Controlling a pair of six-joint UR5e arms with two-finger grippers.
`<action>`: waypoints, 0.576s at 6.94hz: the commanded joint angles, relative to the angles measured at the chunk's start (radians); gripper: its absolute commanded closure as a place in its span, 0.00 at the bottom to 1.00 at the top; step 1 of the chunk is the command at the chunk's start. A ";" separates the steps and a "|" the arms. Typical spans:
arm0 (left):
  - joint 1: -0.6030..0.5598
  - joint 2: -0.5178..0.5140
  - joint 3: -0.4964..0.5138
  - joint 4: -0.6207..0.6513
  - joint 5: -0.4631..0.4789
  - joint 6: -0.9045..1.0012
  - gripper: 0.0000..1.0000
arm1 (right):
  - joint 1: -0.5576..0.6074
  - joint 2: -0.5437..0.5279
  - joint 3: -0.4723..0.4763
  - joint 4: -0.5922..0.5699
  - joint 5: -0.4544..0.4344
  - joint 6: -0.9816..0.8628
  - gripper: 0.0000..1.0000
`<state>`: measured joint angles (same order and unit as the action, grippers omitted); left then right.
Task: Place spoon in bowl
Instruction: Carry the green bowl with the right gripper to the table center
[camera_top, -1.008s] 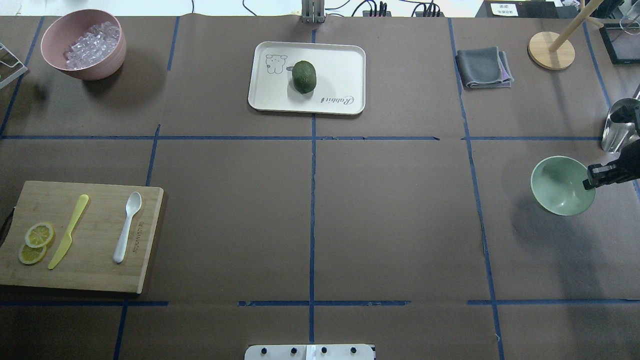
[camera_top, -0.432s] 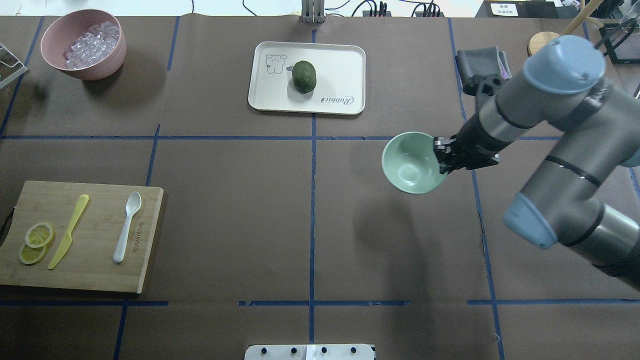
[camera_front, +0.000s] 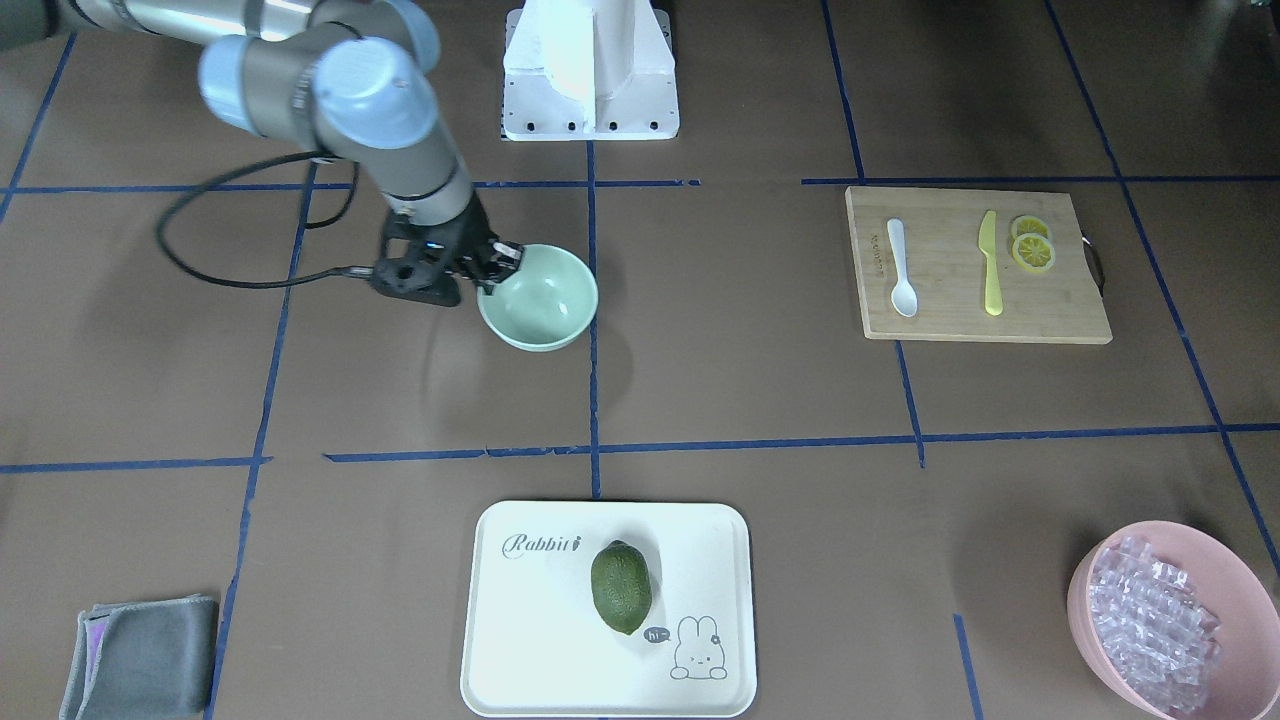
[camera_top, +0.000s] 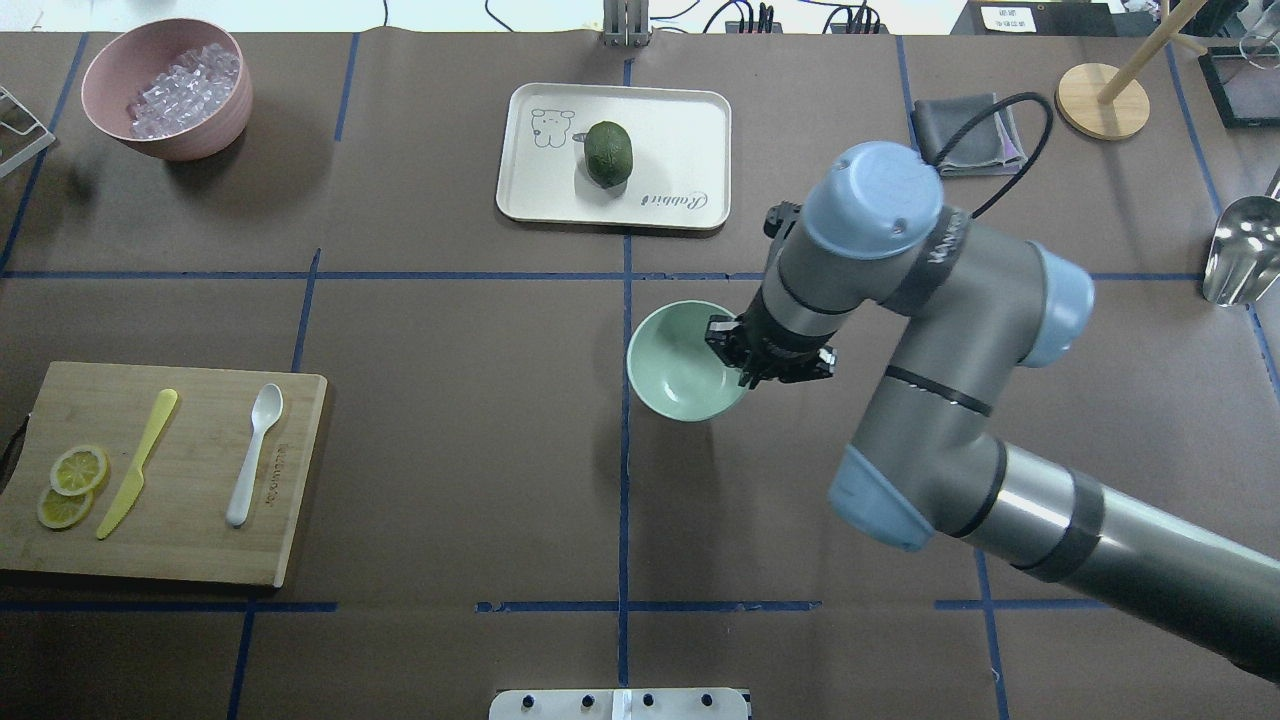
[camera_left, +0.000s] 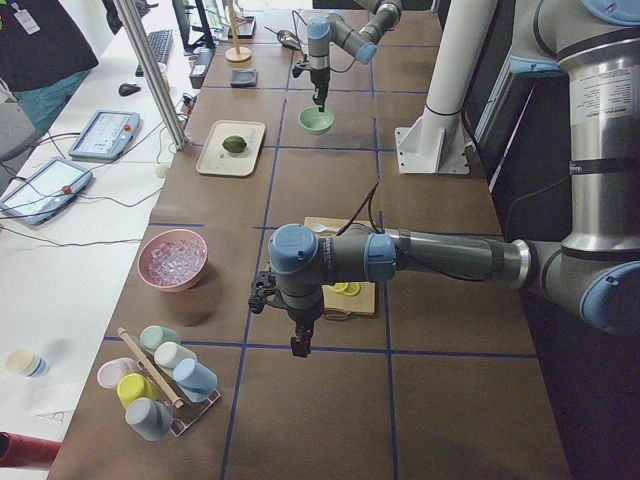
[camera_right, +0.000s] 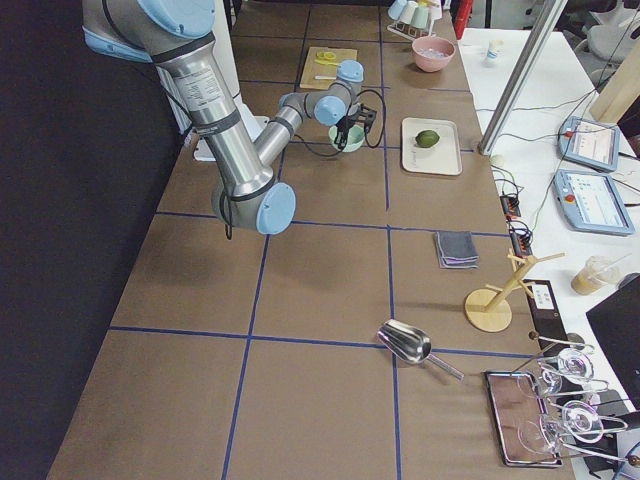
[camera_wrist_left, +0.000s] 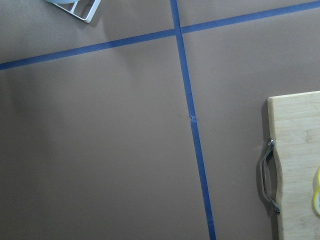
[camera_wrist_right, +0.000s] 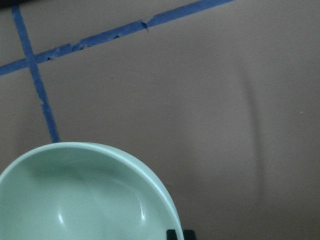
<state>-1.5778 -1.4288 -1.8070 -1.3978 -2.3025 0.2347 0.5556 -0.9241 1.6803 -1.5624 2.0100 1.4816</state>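
Observation:
The white spoon (camera_top: 255, 450) lies on the wooden cutting board (camera_top: 180, 540) at the table's left, beside a yellow knife (camera_top: 140, 460); it also shows in the front view (camera_front: 900, 268). My right gripper (camera_top: 735, 362) is shut on the right rim of the mint-green bowl (camera_top: 680, 365) and holds it near the table's centre line, seemingly a little above the surface. The bowl (camera_front: 545, 300) is upright and empty; the right wrist view shows its rim (camera_wrist_right: 85, 200). My left gripper (camera_left: 298, 345) hangs past the board's left end; it is wide open.
A white tray (camera_top: 680, 130) with a green fruit (camera_top: 608, 153) sits at the back centre. A pink bowl of clear pieces (camera_top: 165, 90) is back left. Lemon slices (camera_top: 72, 485) lie on the board. Grey cloth (camera_top: 960, 140), wooden stand (camera_top: 1100, 100) and metal scoop (camera_top: 1240, 250) are at the right.
My right arm has carried the mint bowl leftward from the table's right edge to the centre line. The spoon and board have not moved.

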 joint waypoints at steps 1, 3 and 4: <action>0.001 0.001 0.002 0.003 0.000 0.000 0.00 | -0.066 0.064 -0.071 0.001 -0.063 0.051 1.00; 0.001 0.002 0.002 0.003 0.000 0.000 0.00 | -0.074 0.061 -0.071 0.021 -0.063 0.049 0.83; 0.001 0.001 0.002 0.003 0.000 0.000 0.00 | -0.078 0.057 -0.070 0.054 -0.068 0.055 0.07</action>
<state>-1.5770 -1.4271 -1.8056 -1.3945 -2.3025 0.2347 0.4825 -0.8644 1.6104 -1.5395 1.9465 1.5319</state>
